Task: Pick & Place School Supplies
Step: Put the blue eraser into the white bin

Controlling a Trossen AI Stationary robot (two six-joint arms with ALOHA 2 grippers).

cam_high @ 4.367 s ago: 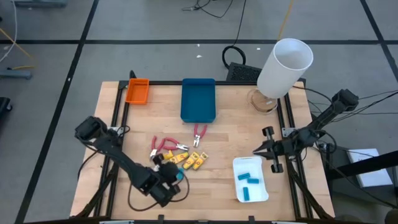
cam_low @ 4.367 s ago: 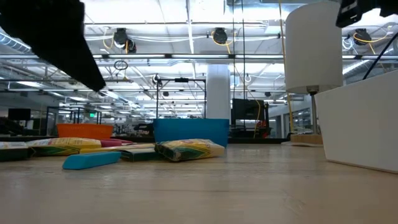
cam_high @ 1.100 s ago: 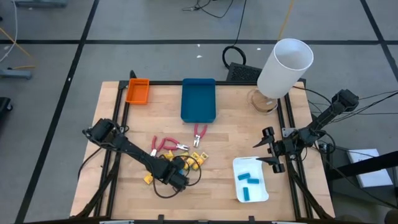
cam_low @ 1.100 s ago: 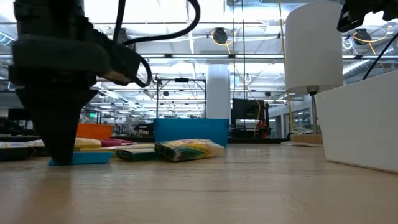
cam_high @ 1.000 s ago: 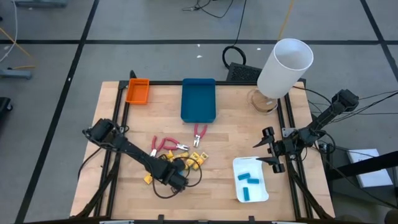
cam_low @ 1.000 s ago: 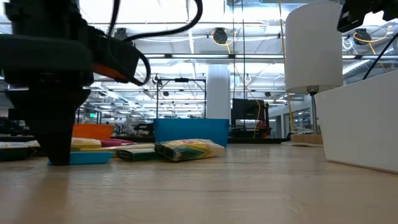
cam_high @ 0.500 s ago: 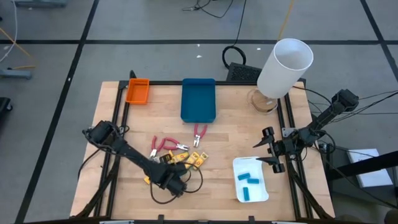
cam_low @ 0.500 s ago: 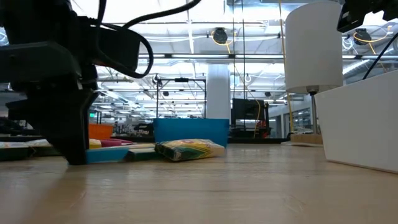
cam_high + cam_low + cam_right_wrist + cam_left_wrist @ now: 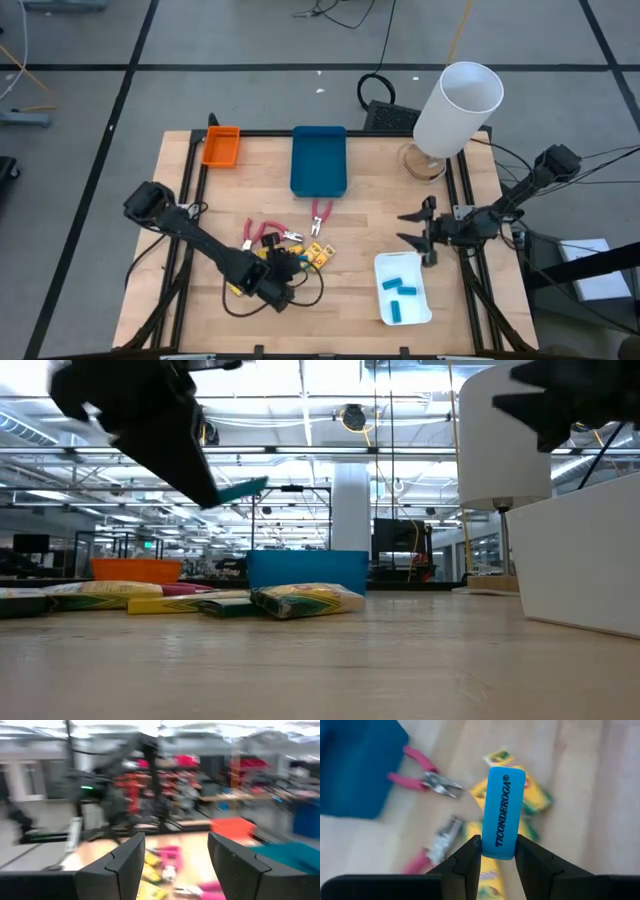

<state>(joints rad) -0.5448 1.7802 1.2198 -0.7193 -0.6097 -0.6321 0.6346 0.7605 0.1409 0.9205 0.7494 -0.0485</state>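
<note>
We have the left claw [image 9: 496, 851] pinching a light-blue eraser [image 9: 502, 812] by its lower end, the block standing upright between the two dark fingers and clear of the tabletop [image 9: 370, 220]. In the high view this claw [image 9: 279, 285] hangs over the near-left part of the tabletop, right over the yellow crayon packs, just near of the red-handled pliers [image 9: 264, 235]. In the low view the eraser [image 9: 243, 489] shows well above the wood.

Our step, as we judge it, is to hand the eraser to the right claw, for the white tray [image 9: 381, 265], where three more blue erasers [image 9: 399, 289] already lie. To do it well, we should keep the grip firm, since only the lower end is held and the block could swing or slip. We should travel high enough to pass over the packs, then let go only once the right claw has gripped the eraser.

The right claw [image 9: 412, 227] is moving above the right side of the tabletop, just far of the white tray, its fingers spread apart.

From above, the left arm hides most of the eraser, but its blue end shows. The white tray's inside is hidden in the low view, so only the high view can guide placement.
</note>
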